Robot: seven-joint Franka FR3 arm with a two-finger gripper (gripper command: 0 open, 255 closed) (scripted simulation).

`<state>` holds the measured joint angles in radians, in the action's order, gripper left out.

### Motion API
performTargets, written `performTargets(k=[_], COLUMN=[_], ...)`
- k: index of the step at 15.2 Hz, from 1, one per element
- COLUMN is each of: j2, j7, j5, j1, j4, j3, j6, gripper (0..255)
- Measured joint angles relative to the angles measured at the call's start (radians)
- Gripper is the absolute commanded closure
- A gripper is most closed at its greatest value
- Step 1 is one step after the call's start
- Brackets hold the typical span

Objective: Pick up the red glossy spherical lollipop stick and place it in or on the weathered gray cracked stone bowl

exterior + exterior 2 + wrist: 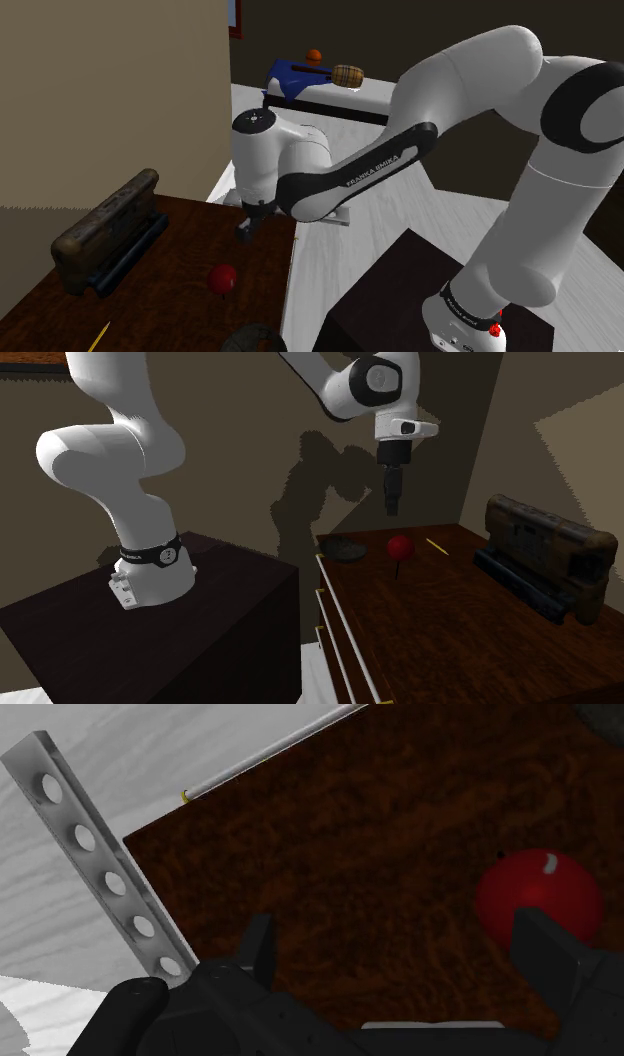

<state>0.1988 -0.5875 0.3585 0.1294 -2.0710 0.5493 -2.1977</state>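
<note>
Stage: approach. The lollipop (222, 278) (401, 546) (535, 894) is not yet gripped, and the bowl (255, 340) (345, 550) looks empty.
Remaining: by my reading, every step: centring over the sweet, descent, grip, lift, carry and release.
Arm (380, 165) (110, 452): rises from its stand, bends over at the elbow and reaches out across the worktop's edge. The wrist is turned so that the hand points straight down.
Worktop (180, 290) (450, 622) (380, 834): dark wood. It carries the bowl, the lollipop and an old brown box (105, 235) (545, 552) well apart from both.
Bowl: dark grey and shallow, near the worktop's edge and just beside the lollipop in the second exterior view.
Jaws: spread apart and empty, hanging clear above the wood. In the wrist view the red ball sits off beside one finger (545, 949), not in the gap.
Lollipop: glossy red ball resting on the worktop, between the bowl and the box. Its stick is thin and dark.
</note>
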Motion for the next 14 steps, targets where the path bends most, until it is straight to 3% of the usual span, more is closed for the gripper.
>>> performTargets(k=[7, 12, 14], j2=[0.288, 0.475, 0.508], j7=[-0.127, -0.163, -0.167], j5=[0.161, 0.229, 0.241], j1=[0.141, 0.244, 0.257], j4=[0.250, 0.438, 0.465], j3=[-0.034, -0.071, -0.081], j6=[0.051, 0.087, 0.084], gripper=[0, 0, 0])
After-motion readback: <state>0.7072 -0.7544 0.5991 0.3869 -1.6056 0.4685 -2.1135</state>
